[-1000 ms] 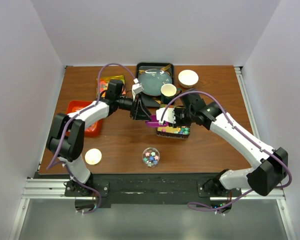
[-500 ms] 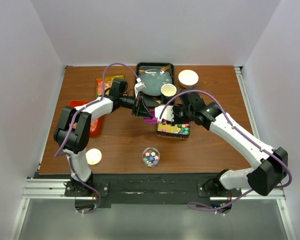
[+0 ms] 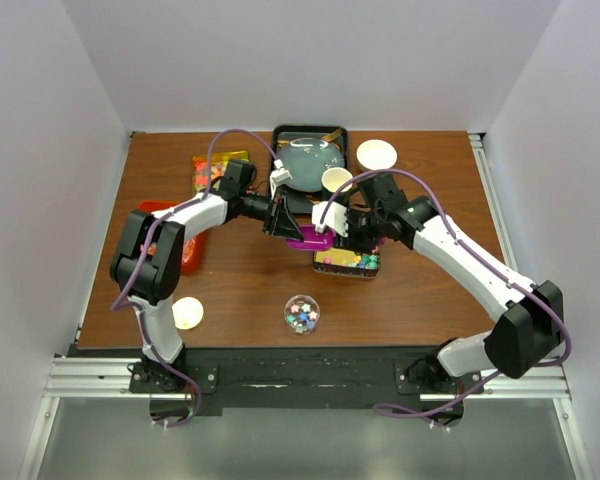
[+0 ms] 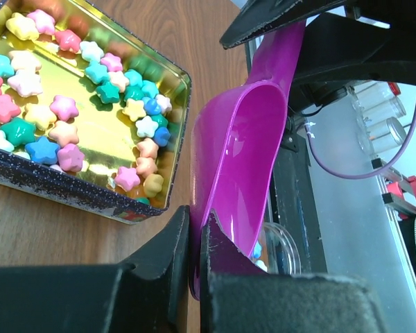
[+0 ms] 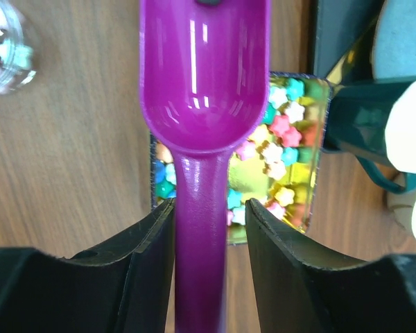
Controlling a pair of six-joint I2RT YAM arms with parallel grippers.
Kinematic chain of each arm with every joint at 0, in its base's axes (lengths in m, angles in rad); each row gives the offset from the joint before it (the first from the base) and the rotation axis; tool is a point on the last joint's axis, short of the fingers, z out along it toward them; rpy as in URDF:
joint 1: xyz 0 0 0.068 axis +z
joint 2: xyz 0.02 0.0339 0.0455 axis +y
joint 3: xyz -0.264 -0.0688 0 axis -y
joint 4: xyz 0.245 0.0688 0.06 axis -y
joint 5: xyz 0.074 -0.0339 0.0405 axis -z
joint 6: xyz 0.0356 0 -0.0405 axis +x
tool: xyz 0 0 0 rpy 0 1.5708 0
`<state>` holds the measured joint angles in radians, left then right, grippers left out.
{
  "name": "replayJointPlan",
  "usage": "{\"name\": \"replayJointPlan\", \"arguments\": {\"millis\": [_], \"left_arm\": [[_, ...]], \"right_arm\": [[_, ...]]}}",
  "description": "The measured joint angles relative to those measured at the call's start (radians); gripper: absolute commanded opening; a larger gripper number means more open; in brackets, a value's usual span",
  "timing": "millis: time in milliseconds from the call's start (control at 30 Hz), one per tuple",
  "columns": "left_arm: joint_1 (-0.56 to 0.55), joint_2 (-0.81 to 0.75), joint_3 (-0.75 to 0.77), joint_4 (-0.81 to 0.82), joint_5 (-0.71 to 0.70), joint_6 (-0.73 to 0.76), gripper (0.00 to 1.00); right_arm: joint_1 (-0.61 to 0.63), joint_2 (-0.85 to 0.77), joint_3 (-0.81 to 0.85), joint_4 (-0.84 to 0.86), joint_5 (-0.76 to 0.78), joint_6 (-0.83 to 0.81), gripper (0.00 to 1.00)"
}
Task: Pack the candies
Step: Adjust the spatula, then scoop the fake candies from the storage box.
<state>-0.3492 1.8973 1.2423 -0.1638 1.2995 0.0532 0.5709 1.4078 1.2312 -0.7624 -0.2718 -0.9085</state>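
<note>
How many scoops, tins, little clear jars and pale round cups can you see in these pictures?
purple scoop: 1
gold tin: 1
clear jar: 1
pale round cups: 3
Total: 6

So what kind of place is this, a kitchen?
Probably a robot test booth, not a kitchen. Plain white walls box in one wooden table, the left arm and right arm are bolted to a metal frame, and the candies lie in a tin.
</note>
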Motion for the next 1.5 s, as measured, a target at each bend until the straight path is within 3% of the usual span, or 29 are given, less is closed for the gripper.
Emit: {"name": "replayJointPlan", "arguments": {"millis": [100, 133, 167, 200, 233, 267, 367, 433, 500, 533, 733, 1000, 1300, 1500], "left_arm": [[0.0, 0.005, 0.009, -0.022, 0.007, 0.019, 0.0], [0.0, 0.006, 0.011, -0.029, 0.01, 0.021, 0.0], [0.0, 0.008, 0.013, -0.034, 0.014, 0.023, 0.04], [0.0, 0.01, 0.013, -0.037, 0.015, 0.022, 0.14], [0.0, 0.012, 0.015, -0.047, 0.019, 0.023, 0.25], [0.0, 0.012, 0.016, -0.05, 0.018, 0.027, 0.41], [0.0, 0.008, 0.014, -0.051, -0.025, 0.063, 0.58], [0.001, -0.019, -0.027, -0.012, -0.078, 0.066, 0.61], [0.002, -0.092, -0.127, 0.062, -0.156, 0.063, 0.8], [0.002, -0.148, -0.195, 0.105, -0.205, 0.064, 0.84], [-0.03, -0.336, -0.444, 0.344, -0.435, 0.059, 0.78], [-0.186, -0.32, -0.657, 0.666, -0.716, 0.063, 0.77], [-0.212, -0.238, -0.68, 0.916, -0.817, 0.063, 0.77], [-0.249, -0.174, -0.684, 0.992, -0.818, 0.062, 0.77]], "right_arm": [[0.0, 0.0, 0.001, -0.007, -0.016, -0.001, 0.36], [0.0, 0.0, 0.001, -0.008, -0.023, -0.003, 0.15], [0.0, 0.0, 0.001, -0.01, -0.036, -0.003, 0.07], [0.0, 0.0, 0.002, -0.013, -0.04, -0.004, 0.0], [0.0, 0.005, 0.01, -0.014, -0.045, 0.005, 0.0], [-0.002, 0.013, 0.019, -0.023, -0.049, 0.006, 0.0], [-0.005, 0.05, 0.064, -0.072, -0.064, -0.02, 0.0], [-0.005, 0.066, 0.086, -0.105, -0.062, -0.05, 0.0], [-0.013, 0.076, 0.107, -0.154, -0.052, -0.101, 0.0], [-0.021, 0.081, 0.119, -0.183, -0.042, -0.129, 0.0], [-0.094, 0.195, 0.252, -0.324, 0.099, -0.255, 0.0], [-0.119, 0.355, 0.413, -0.442, 0.273, -0.261, 0.0], [-0.119, 0.333, 0.364, -0.516, 0.378, -0.121, 0.0], [-0.119, 0.341, 0.363, -0.557, 0.434, -0.015, 0.0]]}}
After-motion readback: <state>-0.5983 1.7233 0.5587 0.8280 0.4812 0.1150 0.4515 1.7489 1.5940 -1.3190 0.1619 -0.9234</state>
